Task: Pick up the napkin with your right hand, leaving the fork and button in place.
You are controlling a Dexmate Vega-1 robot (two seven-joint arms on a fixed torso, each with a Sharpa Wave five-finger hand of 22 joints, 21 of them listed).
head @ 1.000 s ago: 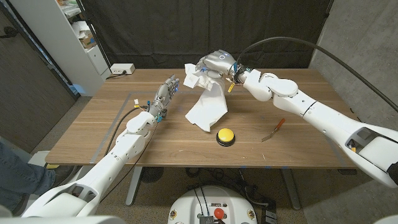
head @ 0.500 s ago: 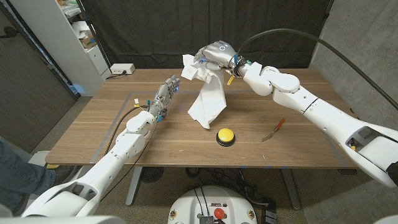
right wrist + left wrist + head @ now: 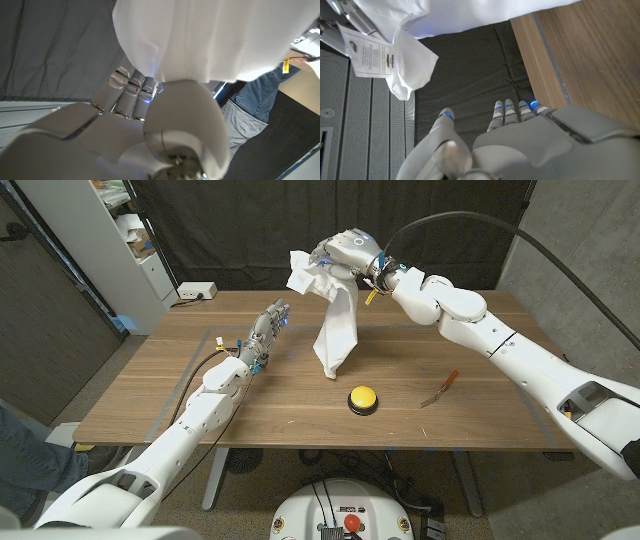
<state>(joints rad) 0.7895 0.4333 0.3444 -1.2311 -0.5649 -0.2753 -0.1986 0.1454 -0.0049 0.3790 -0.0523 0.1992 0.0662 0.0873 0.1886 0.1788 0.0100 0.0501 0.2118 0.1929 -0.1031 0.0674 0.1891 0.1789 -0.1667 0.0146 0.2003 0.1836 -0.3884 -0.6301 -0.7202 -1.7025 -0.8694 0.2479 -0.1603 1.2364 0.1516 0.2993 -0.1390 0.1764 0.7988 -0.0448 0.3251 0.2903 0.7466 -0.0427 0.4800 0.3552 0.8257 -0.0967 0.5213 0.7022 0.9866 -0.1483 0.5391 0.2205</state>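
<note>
Up near the far edge of the surface, the right hand has the napkin bunched in its grip, fingers closed around the top of the cloth. The napkin hangs pretty much straight down from the hand, long axis vertical, with a crumpled bit sticking out past the fingers on the left-hand side and the bottom corner pointing down at the wood. Can't tell if that tip touches the surface or hangs just above it. In the right wrist view the white cloth drapes right over the fingers.

Count-wise: one napkin, one yellow button, one fork with a reddish handle. The button sits below the hanging napkin, toward the robot, near the front edge. The fork lies well off to the right hand's own side, angled, apart from the button.

The left hand is beside the napkin, fingers stretched out straight and holding nothing, with a gap of bare wood between it and the cloth. Bare wood runs along the left half and around the fork.
</note>
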